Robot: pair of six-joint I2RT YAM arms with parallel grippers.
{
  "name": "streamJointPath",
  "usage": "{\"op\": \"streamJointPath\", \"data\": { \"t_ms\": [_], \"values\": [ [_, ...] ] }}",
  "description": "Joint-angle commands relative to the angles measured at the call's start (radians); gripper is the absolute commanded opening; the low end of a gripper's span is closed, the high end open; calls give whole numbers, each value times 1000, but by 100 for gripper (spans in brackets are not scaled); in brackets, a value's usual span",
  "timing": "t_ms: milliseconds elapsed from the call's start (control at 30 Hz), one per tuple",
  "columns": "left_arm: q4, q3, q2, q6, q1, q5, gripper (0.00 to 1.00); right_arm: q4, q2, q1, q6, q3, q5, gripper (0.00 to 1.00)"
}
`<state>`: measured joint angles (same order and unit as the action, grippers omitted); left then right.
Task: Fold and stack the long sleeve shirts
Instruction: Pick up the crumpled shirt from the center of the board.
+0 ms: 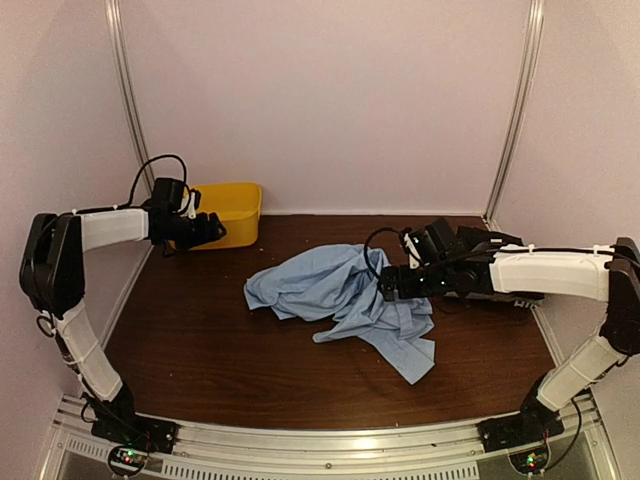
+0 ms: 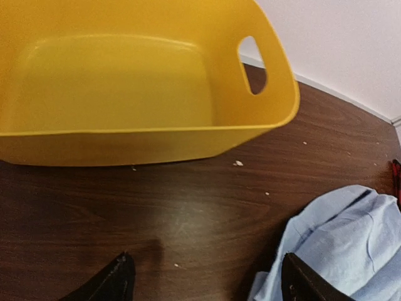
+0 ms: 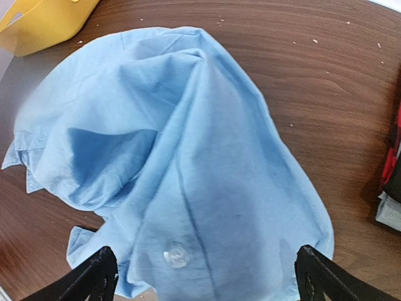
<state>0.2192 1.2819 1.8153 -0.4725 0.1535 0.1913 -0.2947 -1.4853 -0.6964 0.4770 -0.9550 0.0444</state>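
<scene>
Your right gripper (image 3: 205, 266) has its fingers spread wide with nothing between them, poised over the right part of the light blue shirt (image 1: 340, 298). That shirt lies crumpled in a loose heap at the middle of the table (image 1: 190, 340), one button facing up. Your left gripper (image 2: 205, 269) also has its fingers well apart and holds nothing, over bare wood at the far left, between the shirt's left edge and the yellow bin (image 1: 238, 200) in the far-left corner.
</scene>
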Motion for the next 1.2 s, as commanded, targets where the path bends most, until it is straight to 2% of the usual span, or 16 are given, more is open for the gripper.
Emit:
{"op": "streamJointPath", "data": {
  "t_ms": [0, 100, 333, 533, 633, 767, 900, 1000, 1100, 1167],
  "values": [
    [-95, -98, -138, 2, 103, 111, 83, 10, -54, -32, -28, -68, -27, 100],
    [-101, -141, -161, 16, 190, 117, 84, -4, -97, -34, -31, -90, 6, 100],
    [-116, -165, -102, 85, 296, 153, 84, -69, -208, -35, -66, -187, 104, 96],
    [-52, -91, 14, 146, 336, 107, 84, -71, -280, -27, -75, -220, 107, 92],
    [-14, -46, 69, 165, 349, 93, 79, -71, -291, -24, -77, -221, 112, 89],
    [-2, -23, 110, 170, 359, 104, 64, -82, -278, -13, -96, -226, 117, 76],
    [0, -15, 112, 170, 360, 109, 31, -110, -237, 7, -128, -244, 121, 57],
    [4, 1, 85, 171, 360, 116, 12, -148, -193, 24, -153, -272, 132, 42],
    [29, 37, 39, 173, 360, 96, 0, -206, -144, 35, -182, -314, 165, 28],
    [55, 76, -5, 178, 359, 72, 0, -237, -111, 37, -210, -358, 183, 13]
  ]
}}
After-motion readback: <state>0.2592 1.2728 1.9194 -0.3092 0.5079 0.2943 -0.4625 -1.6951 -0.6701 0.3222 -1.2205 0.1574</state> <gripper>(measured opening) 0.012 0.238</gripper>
